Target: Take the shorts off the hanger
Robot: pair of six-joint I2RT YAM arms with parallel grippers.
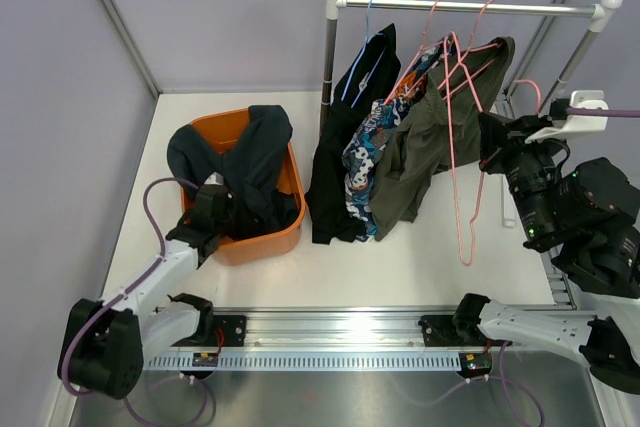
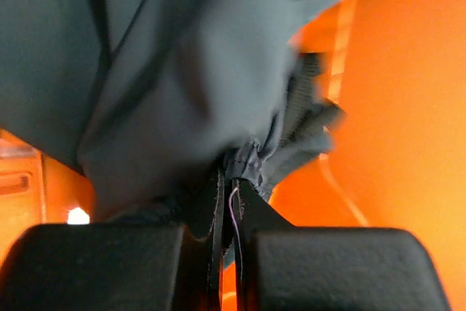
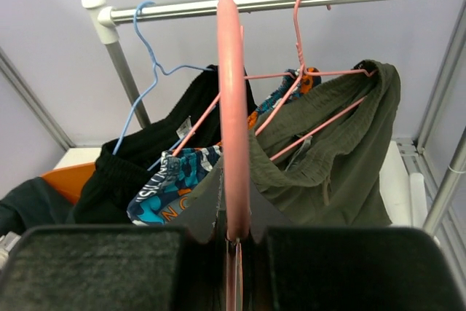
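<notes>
The table [image 1: 420, 267] is boxed in by grey walls [image 1: 60, 97] on the left and far sides, with a slanted rack post closing the far right. Its widest bare stretch lies near of the rack, between the orange basket [image 1: 262, 243] on the left and the right arm. The rail [image 1: 470, 7] runs along the far side. The black shorts [image 1: 330, 177] hang from it on a blue hanger [image 3: 145, 49]. The patterned shorts [image 1: 365, 152] and the olive shorts [image 1: 420, 147] sit just to the right on other pink hangers [image 3: 320, 74], the three garments touching one another.

The navy shorts [image 1: 255, 162] are off the rack, draped over the far rim of the basket and filling much of it.

The left arm reaches from its base up over the basket's near-left edge. The left gripper [image 2: 231, 194] is down inside, jaws pinched tight on a fold of the navy fabric, with the orange wall close on its right.

The right arm is raised at the right end of the rack. The right gripper [image 3: 234, 237] faces left, clamped on a bare pink hanger [image 3: 233, 107] whose hook is off the rail and whose wire hangs down over the table.
</notes>
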